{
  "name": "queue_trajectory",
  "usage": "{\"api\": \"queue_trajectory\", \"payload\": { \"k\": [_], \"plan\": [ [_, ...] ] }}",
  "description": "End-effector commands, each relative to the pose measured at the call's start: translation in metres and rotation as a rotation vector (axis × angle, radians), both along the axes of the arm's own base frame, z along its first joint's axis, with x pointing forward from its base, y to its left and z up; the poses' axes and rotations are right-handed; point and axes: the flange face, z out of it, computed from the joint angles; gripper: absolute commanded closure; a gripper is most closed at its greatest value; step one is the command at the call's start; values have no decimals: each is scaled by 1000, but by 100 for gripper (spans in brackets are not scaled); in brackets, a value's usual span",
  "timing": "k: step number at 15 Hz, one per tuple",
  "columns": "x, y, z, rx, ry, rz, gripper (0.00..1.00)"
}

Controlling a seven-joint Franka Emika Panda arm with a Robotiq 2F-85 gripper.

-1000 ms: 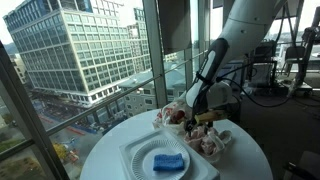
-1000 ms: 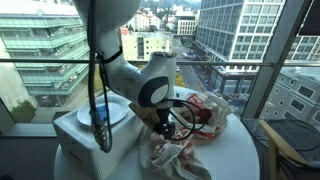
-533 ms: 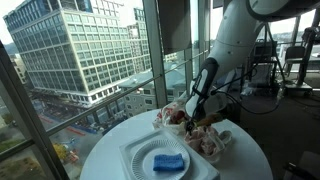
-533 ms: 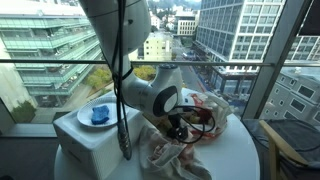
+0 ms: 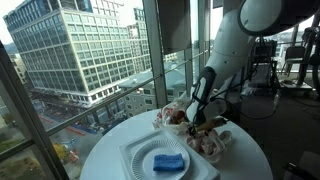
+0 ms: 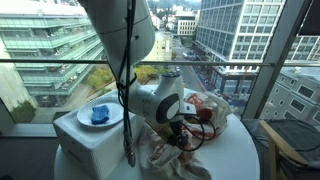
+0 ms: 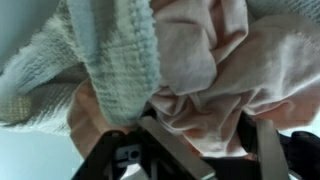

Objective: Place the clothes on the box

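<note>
By the window (image 5: 90, 70), jaws lie buried in clothes (image 5: 207, 140) on the white table (image 5: 245, 160); mostly open, any movement untellable.

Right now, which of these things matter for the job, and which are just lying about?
Part of the job:
clothes
white box
tool, down among the clothes

Just lying about:
plate on the box
blue item on the plate
round table

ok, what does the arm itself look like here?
Arm: glossy white, fat rounded links, darker toward the wrist. Round grey-and-black joint cap near the end. Thin black cable hangs loose alongside. Gripper is black, with angular linkage bars in the wrist view. No markings legible.
</note>
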Motion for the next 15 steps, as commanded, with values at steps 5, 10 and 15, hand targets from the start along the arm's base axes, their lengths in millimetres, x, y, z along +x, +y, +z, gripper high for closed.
{"api": "queue_trajectory", "payload": {
  "k": [5, 10, 15],
  "plan": [
    [-12, -2, 2, 14, 43, -93, 84],
    [-15, -3, 49, -58, 18, -140, 96],
    [2, 12, 153, -175, -145, -101, 97]
  ]
}}
